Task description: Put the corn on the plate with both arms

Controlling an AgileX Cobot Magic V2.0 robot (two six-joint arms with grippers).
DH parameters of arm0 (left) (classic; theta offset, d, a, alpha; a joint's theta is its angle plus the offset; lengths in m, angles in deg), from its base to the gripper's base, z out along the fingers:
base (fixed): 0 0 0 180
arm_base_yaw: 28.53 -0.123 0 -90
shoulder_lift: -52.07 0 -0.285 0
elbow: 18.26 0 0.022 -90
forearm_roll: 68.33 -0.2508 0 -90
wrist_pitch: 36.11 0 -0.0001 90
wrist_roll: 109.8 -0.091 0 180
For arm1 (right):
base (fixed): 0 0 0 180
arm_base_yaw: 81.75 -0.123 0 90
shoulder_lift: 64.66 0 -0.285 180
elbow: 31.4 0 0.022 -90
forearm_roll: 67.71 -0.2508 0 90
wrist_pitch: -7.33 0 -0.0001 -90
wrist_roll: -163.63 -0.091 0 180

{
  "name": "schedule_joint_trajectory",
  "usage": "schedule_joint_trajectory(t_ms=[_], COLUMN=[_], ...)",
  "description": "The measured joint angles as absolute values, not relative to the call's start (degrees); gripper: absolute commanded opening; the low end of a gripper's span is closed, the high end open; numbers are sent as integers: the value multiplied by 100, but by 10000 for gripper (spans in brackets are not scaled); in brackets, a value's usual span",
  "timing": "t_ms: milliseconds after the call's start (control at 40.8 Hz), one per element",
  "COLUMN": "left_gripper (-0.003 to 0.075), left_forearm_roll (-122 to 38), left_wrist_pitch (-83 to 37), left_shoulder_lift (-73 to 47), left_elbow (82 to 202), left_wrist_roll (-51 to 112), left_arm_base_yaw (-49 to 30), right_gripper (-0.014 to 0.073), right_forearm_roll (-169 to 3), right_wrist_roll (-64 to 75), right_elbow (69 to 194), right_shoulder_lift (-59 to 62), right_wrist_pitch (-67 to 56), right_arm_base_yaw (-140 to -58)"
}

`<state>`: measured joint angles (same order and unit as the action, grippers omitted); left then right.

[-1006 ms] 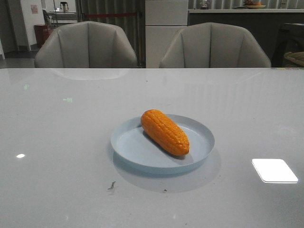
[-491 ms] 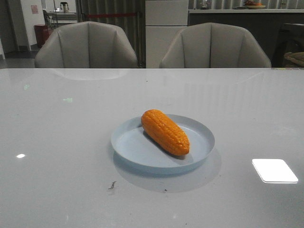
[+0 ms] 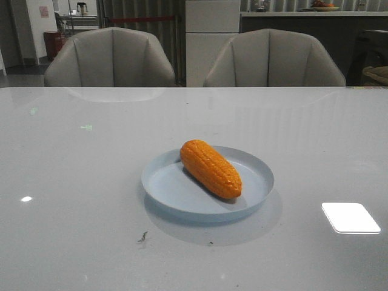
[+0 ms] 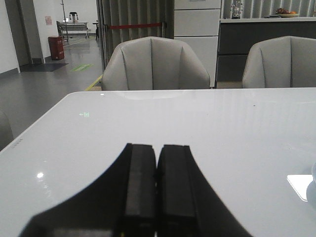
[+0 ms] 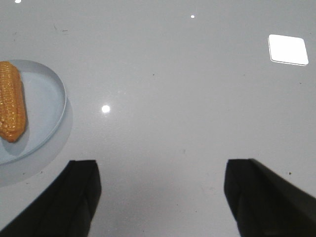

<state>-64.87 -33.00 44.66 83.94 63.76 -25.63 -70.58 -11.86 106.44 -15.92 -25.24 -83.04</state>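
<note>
Two grey armchairs (image 3: 110, 57) behind table (image 3: 73, 182)

You cannot see either arm from the front view. In the right wrist view, the round pale blue plate (image 5: 47, 94) runs off the picture's edge, and so does the orange toy corn cob (image 5: 11, 101) lying on it, so you see only part of each. The right gripper's (image 5: 163, 197) two dark fingers (image 5: 79, 197) are cut off at the frame edge. In the left wrist view, only a sliver of the plate's rim (image 4: 312, 190) shows at the border, and the left gripper's (image 4: 157, 187) base is cropped.
</note>
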Motion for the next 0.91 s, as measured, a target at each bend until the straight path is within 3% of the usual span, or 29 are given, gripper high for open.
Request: schedule_joint_trajectory(t_ms=[343,491,785,908], left_gripper=[94,94,94,94], left_forearm_roll=[-6487,-6487,-6487,-6487], left_wrist_pitch=[-3300,-3300,-3300,-3293], left_shoulder_lift=[4466,4466,4466,4466], left_elbow=[8394,8394,8394,8394], left_wrist_roll=[6376,6376,6376,6376], left_arm_base_yaw=[-2563,-2563,-2563,-2563], right_gripper=[620,579,565,447], right_forearm_roll=[-7032,-6984,-6981,-6977], right_wrist_roll=[-1186,-1186,-1186,-1186], right_elbow=[10642,10340,8683,8098], right_shoulder_lift=[-1685,-2059,-3724,-4603], right_wrist_pitch=[-2524,-2337,-79,733], right_arm_base_yaw=[-8304,-8304,-8304,-8304])
